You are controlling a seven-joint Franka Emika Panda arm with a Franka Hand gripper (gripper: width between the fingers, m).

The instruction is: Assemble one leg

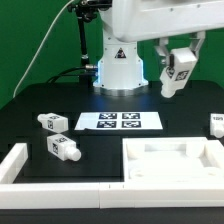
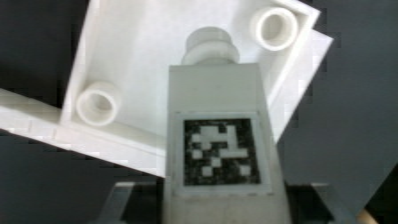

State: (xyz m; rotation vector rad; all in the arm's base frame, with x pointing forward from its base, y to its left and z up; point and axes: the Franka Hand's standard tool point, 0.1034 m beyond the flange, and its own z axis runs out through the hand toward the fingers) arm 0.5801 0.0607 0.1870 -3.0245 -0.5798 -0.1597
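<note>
My gripper [image 1: 178, 78] hangs in the air at the back on the exterior view's right, shut on a white leg [image 1: 177, 70] with a tag on its side. In the wrist view that leg [image 2: 214, 110] stands between the fingers [image 2: 135, 200], its peg end pointing away toward the large white panel [image 2: 143, 70] below, which has round corner holes [image 2: 276, 26]. Two more legs [image 1: 52, 121] [image 1: 62, 149] lie on the black table at the exterior view's left. Another leg [image 1: 217, 122] lies at the right edge.
The marker board [image 1: 120, 121] lies flat mid-table in front of the robot base [image 1: 118, 62]. The large white panel [image 1: 170, 158] lies at the front right. A white frame edge [image 1: 20, 165] runs along the front left.
</note>
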